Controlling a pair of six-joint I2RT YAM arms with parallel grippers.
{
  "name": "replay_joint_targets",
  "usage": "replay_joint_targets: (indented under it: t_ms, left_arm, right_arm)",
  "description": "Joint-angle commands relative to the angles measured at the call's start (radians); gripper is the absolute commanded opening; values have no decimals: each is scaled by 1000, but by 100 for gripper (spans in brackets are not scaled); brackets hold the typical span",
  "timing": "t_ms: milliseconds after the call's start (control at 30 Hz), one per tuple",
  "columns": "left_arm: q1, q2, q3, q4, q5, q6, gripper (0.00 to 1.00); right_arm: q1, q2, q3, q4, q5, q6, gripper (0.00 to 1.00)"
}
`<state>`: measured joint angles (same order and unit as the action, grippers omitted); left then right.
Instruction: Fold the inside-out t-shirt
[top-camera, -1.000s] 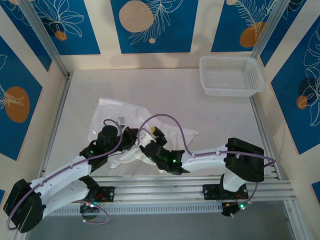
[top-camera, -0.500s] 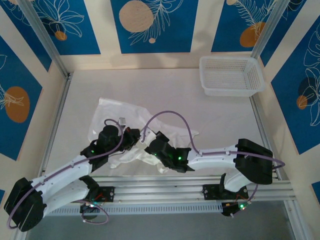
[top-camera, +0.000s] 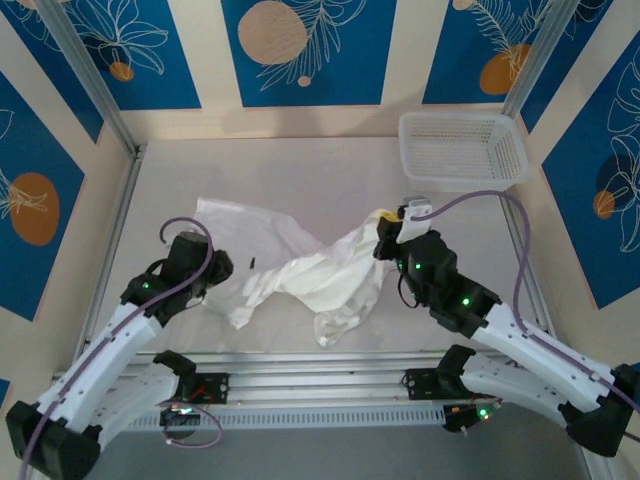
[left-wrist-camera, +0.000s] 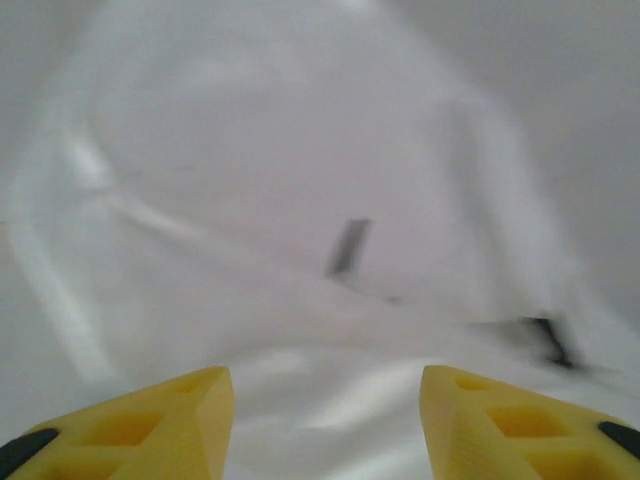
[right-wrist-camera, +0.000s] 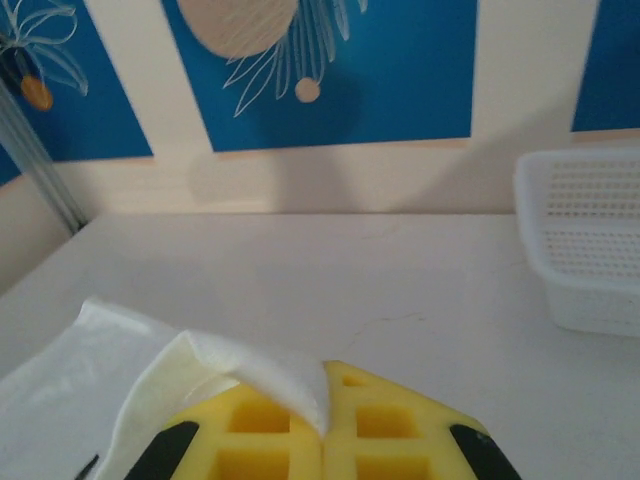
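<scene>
Hands differed: the left hand (left-wrist-camera: 325, 425) hovered spread and empty above the inside-out t-shirt (top-camera: 300, 270), which sprawled rumpled across the table (top-camera: 300, 170). The right hand (right-wrist-camera: 322, 440) pinched one edge, raised toward the basket (top-camera: 462, 150). Held by one thin pinch, the fabric could slip free or drag bunched.

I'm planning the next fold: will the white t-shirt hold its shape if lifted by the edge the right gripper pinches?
Probably not: the t-shirt trails twisted and wrinkled from the right gripper, so it looks floppy. Thin fabric, likely light; one pinch seems enough. The bunched rest may drag across the table.
</scene>
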<state>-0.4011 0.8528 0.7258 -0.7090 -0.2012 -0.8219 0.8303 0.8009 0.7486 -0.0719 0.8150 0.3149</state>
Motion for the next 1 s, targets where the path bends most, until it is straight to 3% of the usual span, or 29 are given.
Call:
replay_joint_targets:
  t_ms: [0, 133, 300, 400, 533, 633, 700, 800, 900, 967]
  left_arm:
    - [82, 54, -77, -68, 166, 97, 55]
    - [63, 167, -102, -32, 277, 74, 54]
    - [-102, 282, -108, 111, 340, -56, 56]
    - [-175, 352, -73, 179, 306, -131, 66]
    - [-209, 490, 0, 153, 244, -210, 66]
    - [-213, 605, 69, 54, 192, -233, 57]
    - [-214, 641, 93, -16, 142, -248, 42]
    - [-203, 610, 95, -54, 65, -238, 22]
    - [-141, 504, 100, -80, 9, -193, 0]
    - [-75, 414, 129, -117, -30, -134, 0]
  right_arm:
    - [-42, 23, 58, -170, -75, 78, 0]
    - [-92, 68, 101, -215, -212, 129, 0]
    - [-87, 130, 101, -180, -285, 135, 0]
    - [-74, 141, 104, -177, -297, 130, 0]
    - [-56, 130, 111, -195, -278, 113, 0]
    - [-50, 114, 110, -204, -270, 110, 0]
    - [-50, 107, 115, -213, -257, 101, 0]
    - [-64, 111, 151, -265, -139, 115, 0]
    - [-179, 106, 212, -365, -72, 198, 0]
    - [-296, 84, 261, -430, -62, 222, 0]
